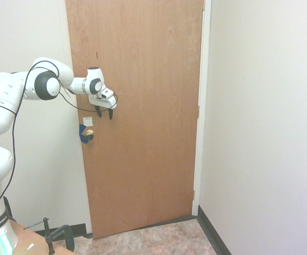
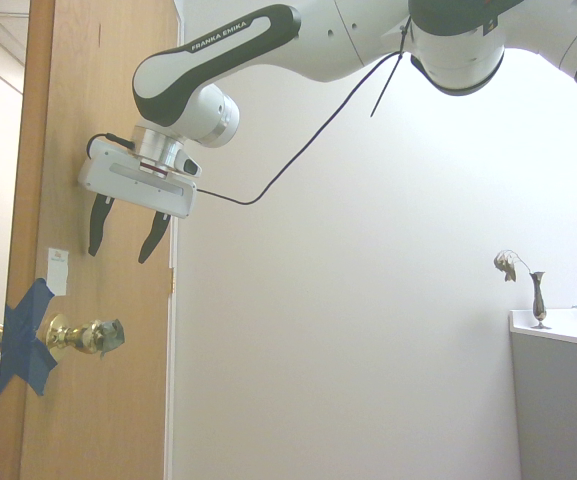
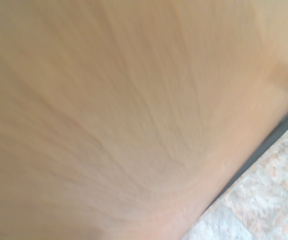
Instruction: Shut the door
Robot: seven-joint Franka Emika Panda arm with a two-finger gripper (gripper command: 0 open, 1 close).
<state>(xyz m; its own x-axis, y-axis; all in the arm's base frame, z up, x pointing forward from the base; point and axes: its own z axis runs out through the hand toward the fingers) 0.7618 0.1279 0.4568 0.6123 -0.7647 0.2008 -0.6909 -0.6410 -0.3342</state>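
Contact on the door (image 1: 142, 106) is what you want next, so press with the flat of the fingers against the wood rather than poking with one tip, and push steadily toward the frame. You stand on the latch side, just above the brass knob (image 1: 90, 135), which is the best place for leverage, being well away from the hinges. Keep clear of the knob and of the blue tape (image 2: 23, 338) over the latch edge. The door looks ajar in the second exterior view, with its edge and both knobs showing, so judge the remaining swing as small but not finished.

Your gripper (image 2: 122, 232) is spread open and empty, its two dark fingers pointing downward close to the door face, just above the small white sticker (image 2: 59, 271). Whether the fingers touch the wood cannot be told. The wrist view shows only blurred wood grain and a strip of floor (image 3: 263, 200).
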